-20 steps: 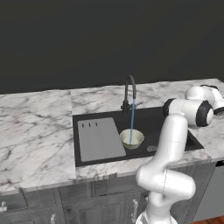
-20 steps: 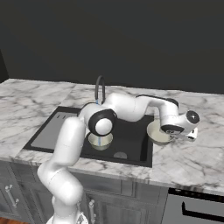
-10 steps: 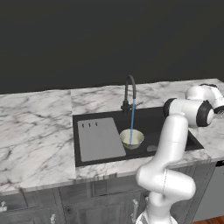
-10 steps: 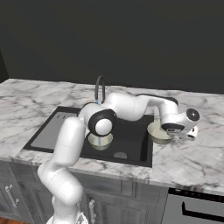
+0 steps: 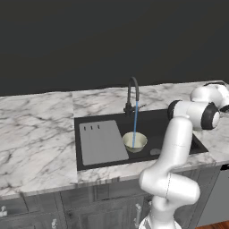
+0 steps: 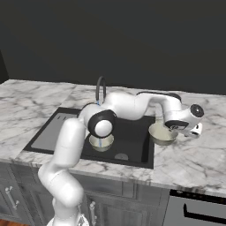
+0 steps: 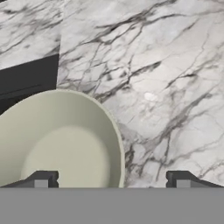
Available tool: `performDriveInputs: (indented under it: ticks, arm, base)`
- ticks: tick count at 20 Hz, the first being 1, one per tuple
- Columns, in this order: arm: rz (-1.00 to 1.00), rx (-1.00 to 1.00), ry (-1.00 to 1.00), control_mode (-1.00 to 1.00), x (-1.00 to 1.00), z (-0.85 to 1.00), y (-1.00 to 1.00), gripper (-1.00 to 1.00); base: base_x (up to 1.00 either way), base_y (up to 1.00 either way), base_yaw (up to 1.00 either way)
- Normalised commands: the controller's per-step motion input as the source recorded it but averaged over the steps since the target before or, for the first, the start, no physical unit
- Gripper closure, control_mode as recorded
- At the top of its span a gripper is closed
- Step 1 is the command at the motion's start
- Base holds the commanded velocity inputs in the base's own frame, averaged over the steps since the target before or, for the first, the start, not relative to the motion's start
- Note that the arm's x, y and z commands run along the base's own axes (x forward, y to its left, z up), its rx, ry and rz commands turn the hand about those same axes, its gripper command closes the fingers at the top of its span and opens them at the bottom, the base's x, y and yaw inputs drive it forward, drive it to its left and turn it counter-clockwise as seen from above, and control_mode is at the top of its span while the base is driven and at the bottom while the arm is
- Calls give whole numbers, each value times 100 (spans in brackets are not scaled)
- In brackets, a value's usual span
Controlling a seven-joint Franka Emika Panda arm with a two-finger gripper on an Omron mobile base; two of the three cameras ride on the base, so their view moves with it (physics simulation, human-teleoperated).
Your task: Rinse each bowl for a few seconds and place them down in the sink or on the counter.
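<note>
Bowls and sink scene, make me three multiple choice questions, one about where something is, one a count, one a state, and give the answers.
1. Where does the bowl by the gripper sit?
A. on the drainboard
B. on the counter right of the sink
C. on the floor

2. How many bowls are there?
A. two
B. three
C. four

3. The faucet is:
A. off
B. running
C. missing

Answers: B, the bowl rests on the counter beside the sink, under the gripper. A, a second bowl sits in the basin. B, a blue stream falls from the faucet into it.
</note>
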Motion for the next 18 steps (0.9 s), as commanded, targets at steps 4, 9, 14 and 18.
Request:
performDriveInputs:
  ticks: [4,9,14,18]
  arm:
    - [0,3,-4,-100,-4,35,0,-100]
    - [0,-1,-11,-100,-14,32,18,-100]
    - [0,-3,-13,-100,-34,23,32,-100]
    - [0,-10,-14,-100,-40,8,30,-100]
  base:
    - [0,0,0]
    - [0,0,0]
    - [0,0,0]
    - [0,0,0]
